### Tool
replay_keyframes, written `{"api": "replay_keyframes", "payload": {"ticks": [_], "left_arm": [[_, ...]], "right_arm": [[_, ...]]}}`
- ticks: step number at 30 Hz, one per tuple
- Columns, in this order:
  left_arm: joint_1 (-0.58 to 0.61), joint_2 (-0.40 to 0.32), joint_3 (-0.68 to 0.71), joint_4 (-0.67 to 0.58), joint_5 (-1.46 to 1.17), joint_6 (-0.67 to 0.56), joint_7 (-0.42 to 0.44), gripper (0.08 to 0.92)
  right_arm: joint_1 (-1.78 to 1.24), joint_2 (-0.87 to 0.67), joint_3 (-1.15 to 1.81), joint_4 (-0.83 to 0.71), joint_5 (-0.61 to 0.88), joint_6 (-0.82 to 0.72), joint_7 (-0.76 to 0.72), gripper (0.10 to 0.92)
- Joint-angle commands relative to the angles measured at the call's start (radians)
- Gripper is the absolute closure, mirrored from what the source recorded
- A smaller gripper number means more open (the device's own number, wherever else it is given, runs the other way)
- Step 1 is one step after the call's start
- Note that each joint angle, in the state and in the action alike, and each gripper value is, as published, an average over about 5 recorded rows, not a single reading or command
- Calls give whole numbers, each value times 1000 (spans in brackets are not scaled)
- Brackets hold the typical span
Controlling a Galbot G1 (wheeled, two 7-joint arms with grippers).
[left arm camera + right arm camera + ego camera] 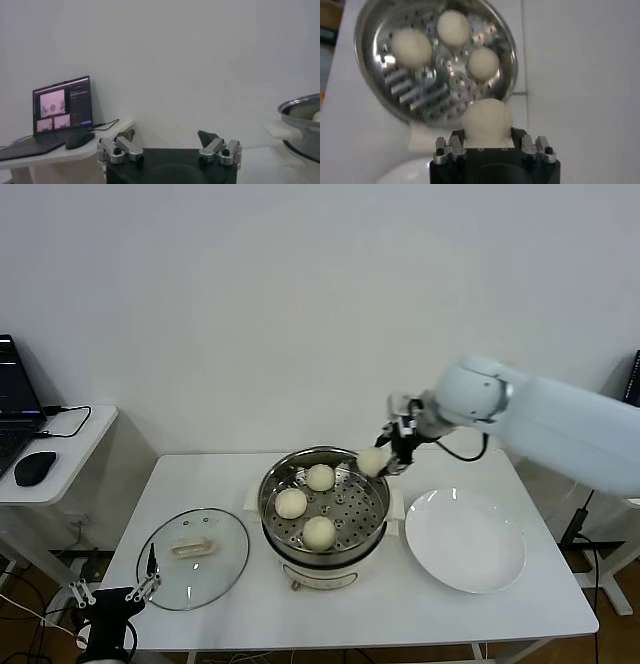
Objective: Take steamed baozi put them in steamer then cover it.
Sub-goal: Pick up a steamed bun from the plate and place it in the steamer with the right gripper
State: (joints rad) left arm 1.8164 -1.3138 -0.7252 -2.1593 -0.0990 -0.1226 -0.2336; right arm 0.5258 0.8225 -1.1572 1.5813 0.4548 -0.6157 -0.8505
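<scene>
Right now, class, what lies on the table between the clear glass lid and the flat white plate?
In the head view, the shiny steel steamer on its cream pot base stands between the glass lid and the white plate, holding three buns.

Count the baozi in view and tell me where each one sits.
4. Three lie in the steamer: one at the back, one on the left, one at the front. The fourth is held in the right gripper above the steamer's right rim.

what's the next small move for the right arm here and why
Probably carry the fourth baozi further in over the steamer and lower it onto the bare perforated patch. The right claw holds it at the rim, three buns already sit inside, and the plate is empty.
</scene>
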Motion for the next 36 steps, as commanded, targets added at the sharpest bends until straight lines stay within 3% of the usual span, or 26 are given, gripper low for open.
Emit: {"api": "replay_keyframes", "payload": {"ticks": [1, 26, 36], "left_arm": [[-2, -2, 0, 6, 0, -2, 0, 177], [-5, 1, -6, 7, -1, -2, 0, 177], [-9, 1, -2, 7, -1, -1, 0, 177]], "right_arm": [[-47, 136, -70, -13, 110, -111, 105, 440], [-149, 114, -41, -62, 6, -111, 122, 438], [-126, 36, 96, 12, 66, -107, 152, 227]]}}
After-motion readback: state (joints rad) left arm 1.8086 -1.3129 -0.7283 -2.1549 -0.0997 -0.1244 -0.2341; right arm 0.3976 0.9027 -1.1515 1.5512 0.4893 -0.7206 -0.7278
